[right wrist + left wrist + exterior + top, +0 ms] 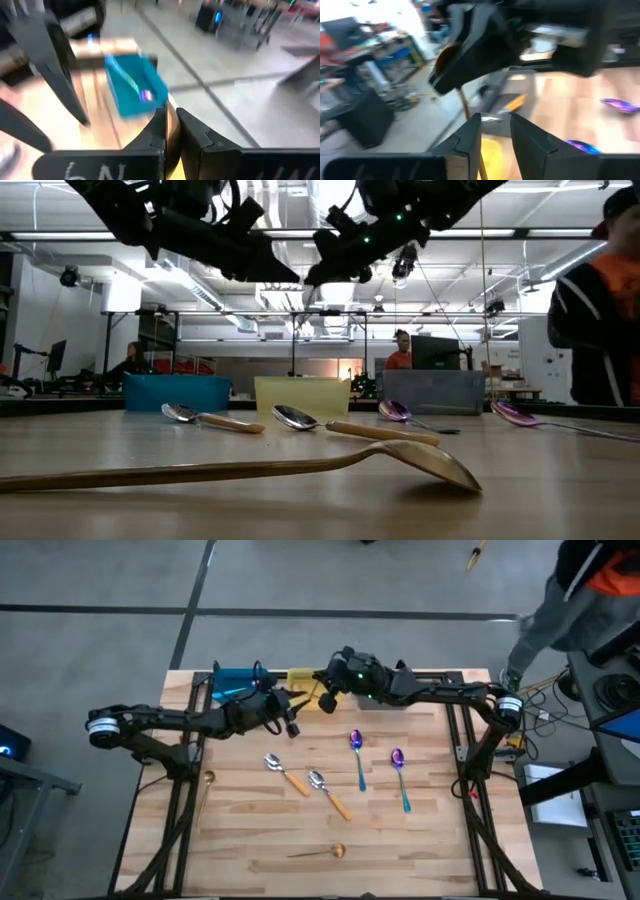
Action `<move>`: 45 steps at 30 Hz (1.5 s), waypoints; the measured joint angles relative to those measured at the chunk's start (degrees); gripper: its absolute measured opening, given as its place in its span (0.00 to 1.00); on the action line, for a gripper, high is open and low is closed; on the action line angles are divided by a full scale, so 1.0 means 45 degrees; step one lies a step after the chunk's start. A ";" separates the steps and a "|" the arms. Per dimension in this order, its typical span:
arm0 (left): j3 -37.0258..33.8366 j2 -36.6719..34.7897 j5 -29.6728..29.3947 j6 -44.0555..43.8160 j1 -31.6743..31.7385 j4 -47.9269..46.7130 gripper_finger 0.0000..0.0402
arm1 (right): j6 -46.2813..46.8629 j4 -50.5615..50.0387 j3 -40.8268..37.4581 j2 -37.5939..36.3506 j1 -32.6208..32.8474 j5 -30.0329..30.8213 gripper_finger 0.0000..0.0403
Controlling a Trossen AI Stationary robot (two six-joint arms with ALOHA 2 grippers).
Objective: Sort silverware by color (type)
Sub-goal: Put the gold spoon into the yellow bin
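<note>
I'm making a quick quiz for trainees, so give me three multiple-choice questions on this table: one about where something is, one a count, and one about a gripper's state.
1. Which bin stands between the other two?
A. blue bin
B. gray bin
C. yellow bin

2. How many orange-handled spoons lie on the table?
A. two
B. one
C. four

3. What is the right gripper doing?
A. wide open, empty
B. shut on a gold spoon
C. shut on a purple spoon

Answers:
1 C: the low view shows blue, yellow, gray in a row.
2 A: the high view shows a pair side by side.
3 B: a gold strip sits between its closed fingers.
</note>
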 joint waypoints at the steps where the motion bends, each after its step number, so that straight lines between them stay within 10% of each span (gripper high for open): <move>1: -0.0004 -0.0086 0.0361 -0.0135 0.0089 -0.0277 0.24 | -0.0302 -0.0926 0.0360 -0.0002 -0.0009 -0.0001 0.03; 13: -0.0019 -0.0688 0.6790 -0.1440 0.2247 -0.2142 0.38 | -0.2902 -0.5681 0.2455 0.0008 0.0098 -0.0788 0.03; 45: -0.0311 0.3447 0.7231 -0.3549 0.2413 0.3049 0.33 | -0.3978 -0.4182 0.2265 0.0008 0.0404 -0.3359 0.03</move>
